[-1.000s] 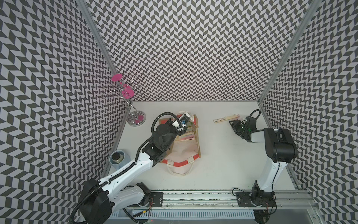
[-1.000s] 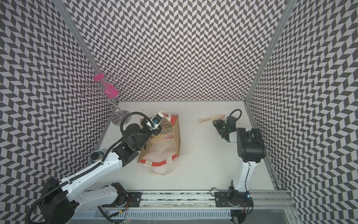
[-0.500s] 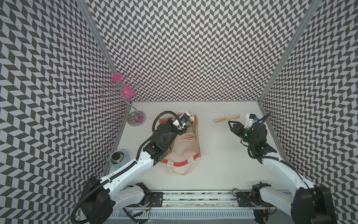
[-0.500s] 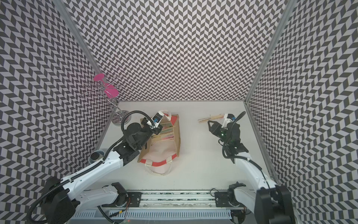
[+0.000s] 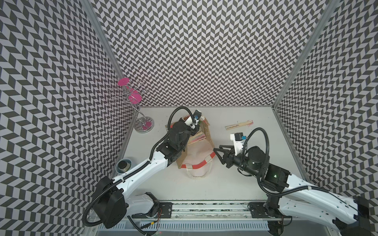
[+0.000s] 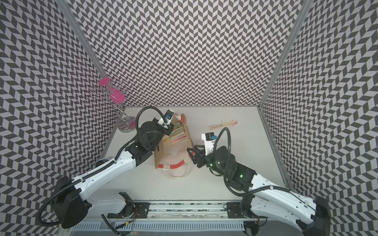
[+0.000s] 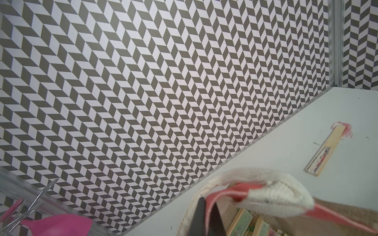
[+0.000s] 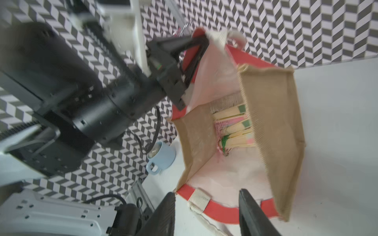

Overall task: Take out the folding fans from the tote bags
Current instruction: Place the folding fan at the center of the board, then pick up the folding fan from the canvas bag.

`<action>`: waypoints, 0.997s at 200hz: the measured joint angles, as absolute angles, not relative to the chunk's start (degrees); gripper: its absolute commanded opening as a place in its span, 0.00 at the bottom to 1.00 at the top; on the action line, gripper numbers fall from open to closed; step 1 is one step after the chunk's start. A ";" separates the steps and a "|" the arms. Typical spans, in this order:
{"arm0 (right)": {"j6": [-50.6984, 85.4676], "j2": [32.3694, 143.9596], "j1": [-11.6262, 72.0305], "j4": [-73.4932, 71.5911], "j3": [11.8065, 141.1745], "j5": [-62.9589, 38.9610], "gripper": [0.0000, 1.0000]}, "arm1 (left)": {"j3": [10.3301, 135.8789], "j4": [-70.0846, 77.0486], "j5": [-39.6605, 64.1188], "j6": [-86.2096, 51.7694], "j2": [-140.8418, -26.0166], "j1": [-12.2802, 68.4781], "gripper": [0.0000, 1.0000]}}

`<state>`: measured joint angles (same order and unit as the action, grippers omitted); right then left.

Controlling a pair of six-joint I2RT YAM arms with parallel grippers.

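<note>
The tan jute tote bag stands upright with its mouth facing up. Several folding fans are stacked deep inside. One more folding fan with a pink tassel lies on the table at the back right. My left gripper is shut on the bag's red rim at the far upper edge. Open, my right gripper hovers at the mouth's right front corner, its fingers either side of the red trim and nothing held.
A chrome wire stand with pink discs sits at the back left corner. By the left wall, next to my left arm, is a blue mug. Patterned walls close in three sides.
My right arm has swung from beside the fan at the back right down to the bag's mouth, its gripper staying open. The left arm and the bag have moved a little.
</note>
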<state>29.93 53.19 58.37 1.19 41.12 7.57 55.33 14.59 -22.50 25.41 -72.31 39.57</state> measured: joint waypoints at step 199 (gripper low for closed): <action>34.13 105.41 59.11 -0.89 63.92 4.95 0.45 | 57.04 11.40 -25.41 19.57 -71.92 41.76 0.00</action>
